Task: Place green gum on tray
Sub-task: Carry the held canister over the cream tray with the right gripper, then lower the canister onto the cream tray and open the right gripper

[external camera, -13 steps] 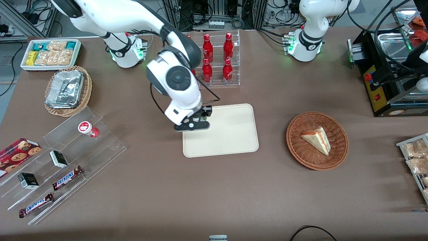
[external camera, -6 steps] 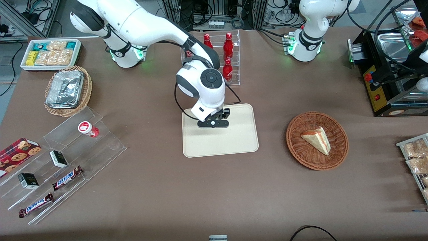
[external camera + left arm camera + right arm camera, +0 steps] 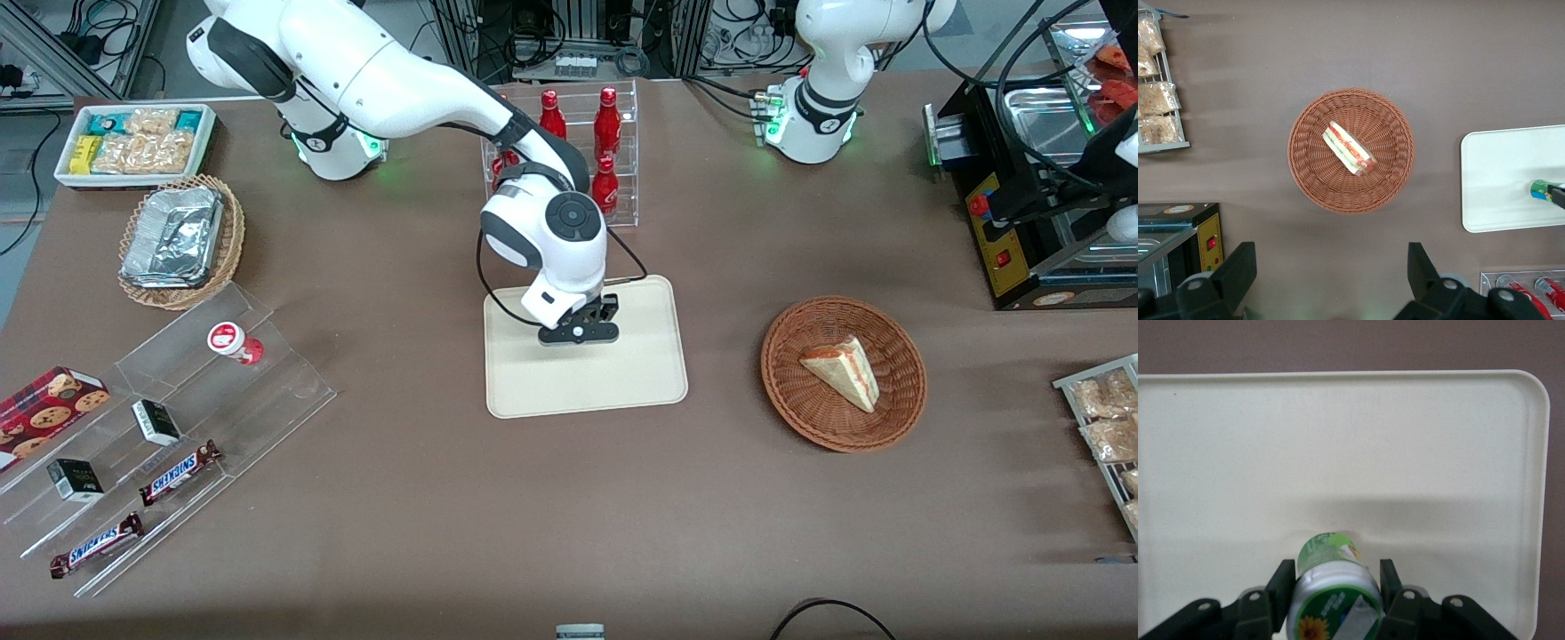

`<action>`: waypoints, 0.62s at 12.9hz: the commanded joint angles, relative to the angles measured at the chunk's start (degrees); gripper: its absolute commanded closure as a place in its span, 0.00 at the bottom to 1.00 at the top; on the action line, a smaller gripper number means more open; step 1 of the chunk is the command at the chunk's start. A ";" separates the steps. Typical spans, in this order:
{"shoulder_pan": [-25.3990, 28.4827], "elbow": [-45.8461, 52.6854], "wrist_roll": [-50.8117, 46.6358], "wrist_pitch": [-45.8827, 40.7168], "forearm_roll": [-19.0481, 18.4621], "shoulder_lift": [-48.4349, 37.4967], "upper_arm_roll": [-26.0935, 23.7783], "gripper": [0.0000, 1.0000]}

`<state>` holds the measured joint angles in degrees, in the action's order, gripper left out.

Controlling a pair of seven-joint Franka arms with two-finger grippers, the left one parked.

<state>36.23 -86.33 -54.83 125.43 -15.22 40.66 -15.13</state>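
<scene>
Gripper (image 3: pixel 1333 590): matt black plastic fingers (image 3: pixel 1279 587) clamped on the green gum (image 3: pixel 1331 583), above the tray (image 3: pixel 640 373). Gum has a glossy printed label and a smooth white plastic lid. Tray under the gripper is smooth matt beige plastic. Table (image 3: pixel 533 498) is covered in matt brown cloth-like material. Toward the parked arm: rough woven wicker basket (image 3: pixel 898 418). Near the arm: clear glossy acrylic rack (image 3: pixel 627 156) with shiny red bottles (image 3: pixel 607 120). Toward the working arm's end: crinkled shiny foil container (image 3: pixel 173 236).

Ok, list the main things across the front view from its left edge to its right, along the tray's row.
Red-lidded bottle → end effector holding the green gum over the beige rectangular tray → round brown wicker basket with a sandwich wedge.
</scene>
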 commanded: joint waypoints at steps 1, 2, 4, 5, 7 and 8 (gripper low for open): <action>1.30 2.56 -2.38 1.39 -1.92 2.67 0.27 1.00; 1.30 3.35 -3.26 2.18 -2.01 3.45 0.27 1.00; 1.65 4.41 -3.27 2.19 -1.92 4.07 0.27 1.00; 1.66 4.50 -3.27 2.19 -2.01 4.16 0.36 1.00; 2.09 4.41 -3.27 2.19 -2.97 4.60 1.15 1.00; 2.27 4.41 -3.36 2.19 -3.32 4.78 1.24 1.00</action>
<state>37.39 -84.20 -56.65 127.62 -16.30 43.72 -14.58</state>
